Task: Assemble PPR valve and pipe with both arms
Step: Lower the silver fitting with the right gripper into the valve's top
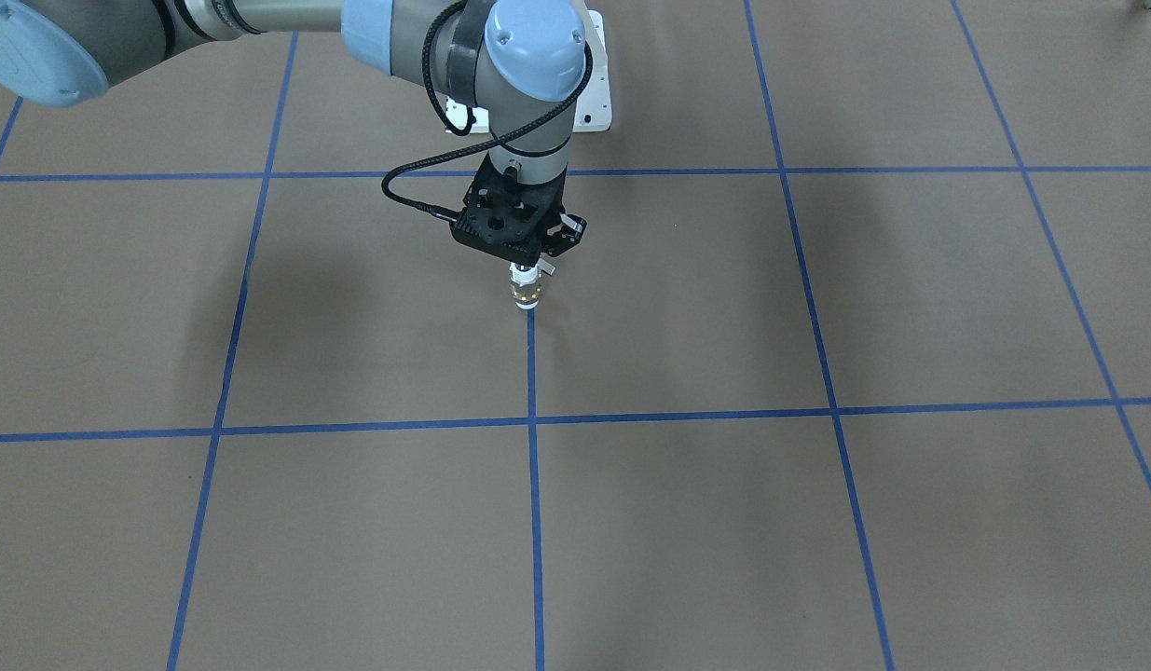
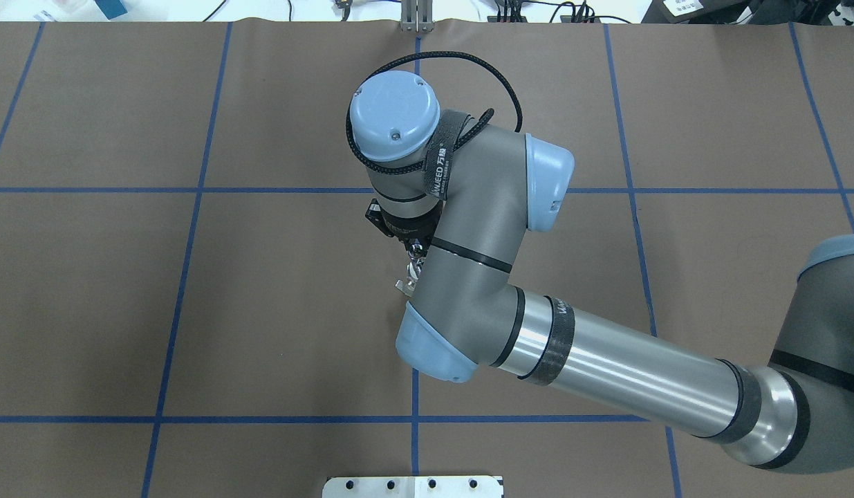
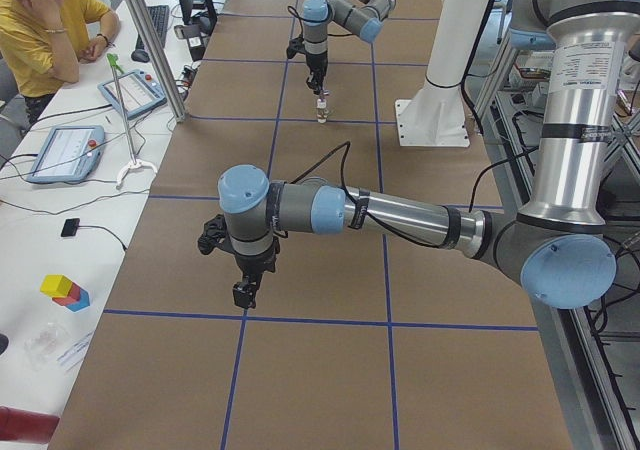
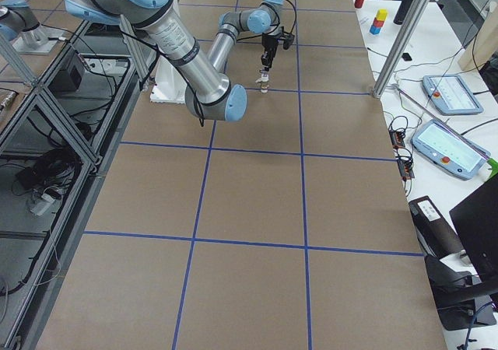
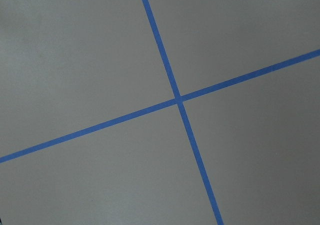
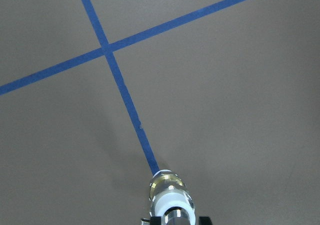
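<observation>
PPR valve (image 1: 527, 291) is the far item in the end view from the robot's left, so the notes run outward from the near arm.

Near: the left gripper (image 3: 243, 292) hangs fingers-down over the table (image 3: 330, 370), lower left of centre in that view. Its wrist camera gives only brown surface and a crossing of blue tape (image 5: 178, 100), with no fingers and no part in sight. The claw is wide open.

Between: the valve lies up-frame from that claw, further along the table and well apart, with tape lines crossing the gap.

Far: the right gripper (image 1: 527, 268) is clenched on the valve's upper end, upper centre of the front-facing view.
- Long axis is vertical, in line with the claw.
- The brass band shows just below the fingers, and the lower white end points straight down at the end of a tape line (image 1: 532, 373).
- Whether that end touches the table or sits just above it cannot be told.
- A small grey tab (image 1: 548, 269), probably the lever, juts toward frame right.
- The right wrist view looks down the valve's length at bottom centre.

No separate pipe can be picked out in any view.

Judgement: the right arm has the valve and the left arm is the free one. One valve end is covered by the claw and the other faces the table. A mating approach would therefore likely need the valve tilted first.
</observation>
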### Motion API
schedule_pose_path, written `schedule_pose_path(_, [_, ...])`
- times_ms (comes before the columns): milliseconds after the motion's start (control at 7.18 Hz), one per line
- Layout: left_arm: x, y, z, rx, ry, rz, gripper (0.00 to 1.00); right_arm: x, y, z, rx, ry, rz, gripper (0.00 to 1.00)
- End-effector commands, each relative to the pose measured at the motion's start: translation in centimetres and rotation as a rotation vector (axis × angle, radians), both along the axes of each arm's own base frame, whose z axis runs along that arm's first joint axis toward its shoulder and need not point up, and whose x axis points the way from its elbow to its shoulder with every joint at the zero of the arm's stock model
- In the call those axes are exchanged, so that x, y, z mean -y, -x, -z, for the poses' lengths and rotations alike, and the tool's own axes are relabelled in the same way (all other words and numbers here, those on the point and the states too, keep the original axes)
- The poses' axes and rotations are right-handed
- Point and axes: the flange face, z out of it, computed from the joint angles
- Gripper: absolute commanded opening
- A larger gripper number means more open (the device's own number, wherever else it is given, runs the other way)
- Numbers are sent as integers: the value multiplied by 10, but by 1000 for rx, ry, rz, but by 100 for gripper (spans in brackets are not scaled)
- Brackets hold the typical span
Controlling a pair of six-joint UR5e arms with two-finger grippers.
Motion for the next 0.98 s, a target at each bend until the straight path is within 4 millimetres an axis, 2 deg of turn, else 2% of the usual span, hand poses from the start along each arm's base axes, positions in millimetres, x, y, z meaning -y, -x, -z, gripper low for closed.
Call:
schedule_pose_path(0, [0, 0, 0, 0, 0, 0, 100, 0, 1, -4, 2, -2, 1, 0])
schedule_pose_path(836, [0, -1, -2, 0, 6, -1, 100, -3, 4, -8, 12, -18, 1, 0])
